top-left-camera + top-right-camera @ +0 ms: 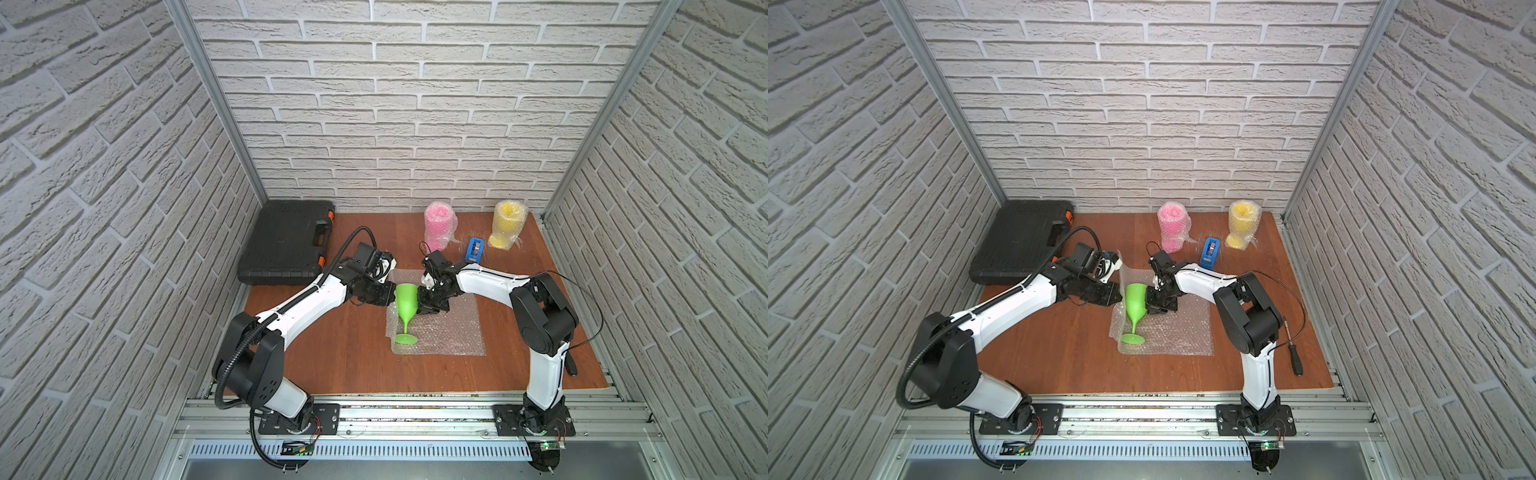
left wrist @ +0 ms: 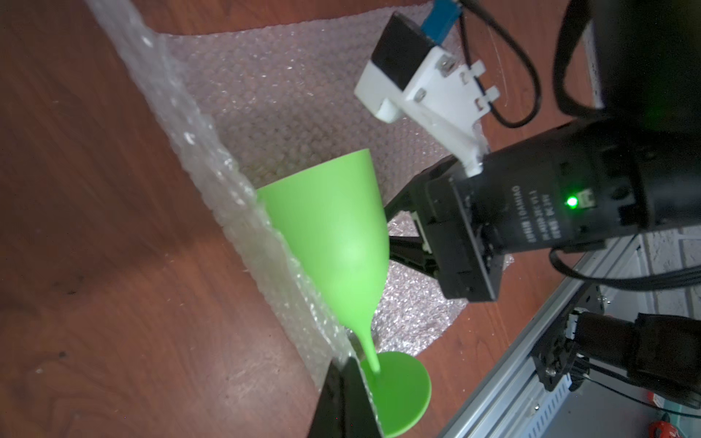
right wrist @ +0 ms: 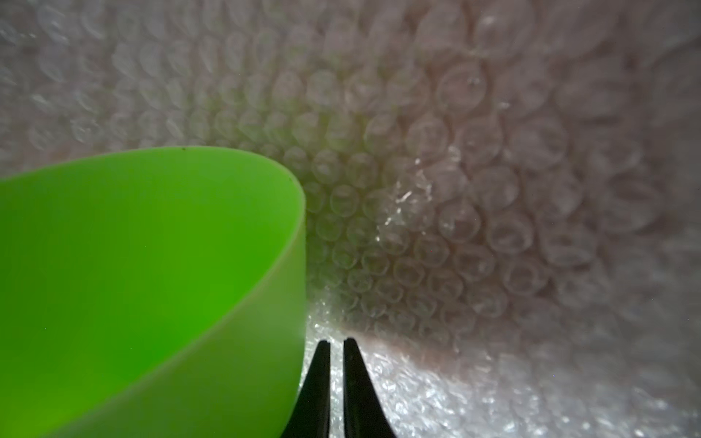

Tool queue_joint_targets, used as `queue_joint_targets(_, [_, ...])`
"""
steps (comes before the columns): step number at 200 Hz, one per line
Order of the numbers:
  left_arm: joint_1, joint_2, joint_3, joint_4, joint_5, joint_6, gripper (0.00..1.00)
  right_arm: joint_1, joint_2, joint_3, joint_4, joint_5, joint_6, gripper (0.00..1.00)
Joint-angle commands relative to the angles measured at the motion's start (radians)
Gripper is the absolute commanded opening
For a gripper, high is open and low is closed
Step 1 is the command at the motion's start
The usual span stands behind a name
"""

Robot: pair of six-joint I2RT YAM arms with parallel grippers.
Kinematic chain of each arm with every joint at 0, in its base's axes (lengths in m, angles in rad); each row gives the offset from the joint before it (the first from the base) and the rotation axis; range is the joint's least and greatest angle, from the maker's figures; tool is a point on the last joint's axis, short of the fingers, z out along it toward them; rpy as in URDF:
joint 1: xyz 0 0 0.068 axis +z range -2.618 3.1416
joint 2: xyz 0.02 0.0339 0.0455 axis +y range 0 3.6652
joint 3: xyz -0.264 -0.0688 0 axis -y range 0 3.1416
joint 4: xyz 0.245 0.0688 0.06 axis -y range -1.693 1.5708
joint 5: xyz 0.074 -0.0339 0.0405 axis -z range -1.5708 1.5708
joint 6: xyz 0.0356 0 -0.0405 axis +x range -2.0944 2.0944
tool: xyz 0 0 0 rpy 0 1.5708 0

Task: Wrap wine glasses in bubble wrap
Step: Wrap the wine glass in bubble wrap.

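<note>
Wrap (image 1: 449, 332) lies spread over the middle of the table (image 1: 332, 357). The green goblet (image 1: 405, 305) lies on its side on the sheet's left part, rim to the far side and foot to the near side. Its long axis runs far to near, along the sheet's left edge and not across it.

The left gripper (image 1: 1118, 297) sits just left of the bowl, clamped tight on that left edge. In the left wrist view the sheet runs straight into its fingers (image 2: 337, 405), and the edge stands up as a low wall against the goblet's left flank.

The right gripper (image 1: 430, 309) stands just right of the bowl, over flat sheet. In the right wrist view its fingertips (image 3: 354, 379) are almost together with a thin slit between them, just beside the bowl's outer wall and not on it. Nothing shows in the slit. Whether the tips nip the sheet below, I cannot tell.

So the goblet lies between the two grippers. I judge the next move to be a fold: the held edge carried rightward over the bowl, across the long axis, so the goblet can roll up in the sheet. That falls to the left arm, which has the edge. The right one is as near but stands in the fold's path.

The pink goblet (image 1: 439, 226) and yellow goblet (image 1: 508, 224) stand at the far side, each wrapped.
</note>
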Motion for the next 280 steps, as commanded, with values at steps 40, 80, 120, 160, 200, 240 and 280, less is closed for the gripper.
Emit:
queue_joint_targets(40, [-0.097, 0.166, 0.099, 0.107, 0.045, -0.07, 0.0, -0.021, -0.065, -0.055, 0.064, -0.026, 0.016, 0.09])
queue_joint_targets(80, [-0.127, 0.246, 0.141, 0.116, 0.064, -0.081, 0.0, -0.074, -0.194, -0.121, 0.041, -0.012, 0.008, 0.13])
queue_joint_targets(120, [-0.141, 0.275, 0.166, 0.108, 0.075, -0.083, 0.0, -0.112, -0.31, -0.168, 0.149, -0.152, 0.042, 0.28])
queue_joint_targets(160, [-0.143, 0.277, 0.173, 0.104, 0.078, -0.086, 0.0, -0.112, -0.261, -0.145, 0.194, -0.215, 0.057, 0.36])
queue_joint_targets(200, [-0.145, 0.269, 0.165, 0.101, 0.069, -0.088, 0.0, -0.112, -0.228, -0.158, 0.21, -0.207, 0.049, 0.17])
queue_joint_targets(240, [-0.142, 0.197, 0.173, 0.04, -0.064, -0.096, 0.24, -0.115, -0.231, -0.174, 0.147, -0.125, 0.002, 0.03])
queue_joint_targets(280, [-0.127, 0.134, 0.208, -0.032, -0.143, -0.08, 0.59, -0.125, -0.233, -0.199, 0.125, -0.084, -0.021, 0.03])
